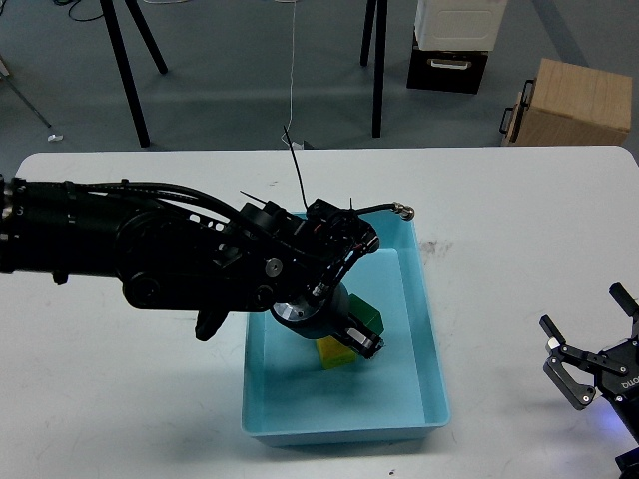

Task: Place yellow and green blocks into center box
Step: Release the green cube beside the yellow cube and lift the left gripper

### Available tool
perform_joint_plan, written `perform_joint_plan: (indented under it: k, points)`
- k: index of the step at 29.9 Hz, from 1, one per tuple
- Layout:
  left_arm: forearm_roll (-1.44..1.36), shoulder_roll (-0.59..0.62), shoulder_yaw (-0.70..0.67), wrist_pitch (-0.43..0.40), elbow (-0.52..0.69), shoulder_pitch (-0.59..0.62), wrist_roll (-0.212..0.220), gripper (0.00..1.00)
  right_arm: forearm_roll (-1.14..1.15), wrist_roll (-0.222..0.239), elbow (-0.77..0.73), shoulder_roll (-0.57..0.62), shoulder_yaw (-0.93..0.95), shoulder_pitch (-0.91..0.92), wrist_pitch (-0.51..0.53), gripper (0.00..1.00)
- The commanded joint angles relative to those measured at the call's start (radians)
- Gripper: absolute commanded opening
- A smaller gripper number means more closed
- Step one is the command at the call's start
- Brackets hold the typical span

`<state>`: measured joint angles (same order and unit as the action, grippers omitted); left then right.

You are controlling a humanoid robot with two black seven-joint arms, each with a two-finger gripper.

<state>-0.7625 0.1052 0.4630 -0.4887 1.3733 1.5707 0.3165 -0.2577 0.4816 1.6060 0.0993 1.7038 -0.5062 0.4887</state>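
Note:
The light blue box [433, 329] stands in the middle of the white table. My left arm reaches over its left wall and into it. My left gripper [362, 336] is down inside the box, opening to release the green block [366, 318]. The yellow block [335, 356] lies on the box floor right under and beside the green block, mostly hidden by the gripper. I cannot tell if the two blocks touch. My right gripper [587, 349] is open and empty at the table's lower right, well away from the box.
The white table [519, 230] ends at its far edge behind the box. On the floor beyond it are a wooden cabinet [574, 102], a black and white case [454, 40] and dark stand legs [377, 65].

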Motion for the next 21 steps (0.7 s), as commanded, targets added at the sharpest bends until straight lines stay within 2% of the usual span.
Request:
perform_joint_plan:
  k: [1, 9, 12, 16, 21]
  points:
    - [0.0, 0.001, 0.0, 0.0, -0.006, 0.0, 0.0, 1.0, 0.0, 0.0, 0.0, 0.0, 0.0, 0.0, 0.0, 0.99]
    - [0.006, 0.034, -0.01, 0.0, -0.032, 0.003, -0.002, 1.0, 0.0, 0.0, 0.002, 0.0, 0.0, -0.002, 0.0, 0.99]
    - [0.026, 0.097, -0.082, 0.0, -0.081, 0.014, -0.019, 1.0, 0.0, 0.0, 0.002, 0.0, 0.0, -0.003, 0.0, 0.99]
    - [0.054, 0.172, -0.32, 0.0, -0.17, -0.04, -0.063, 1.0, 0.002, 0.0, -0.001, 0.002, 0.002, 0.011, 0.0, 0.99]
    - [0.054, 0.199, -0.819, 0.0, -0.325, -0.247, -0.063, 1.0, 0.005, -0.001, -0.015, 0.013, 0.005, 0.055, 0.0, 0.99]
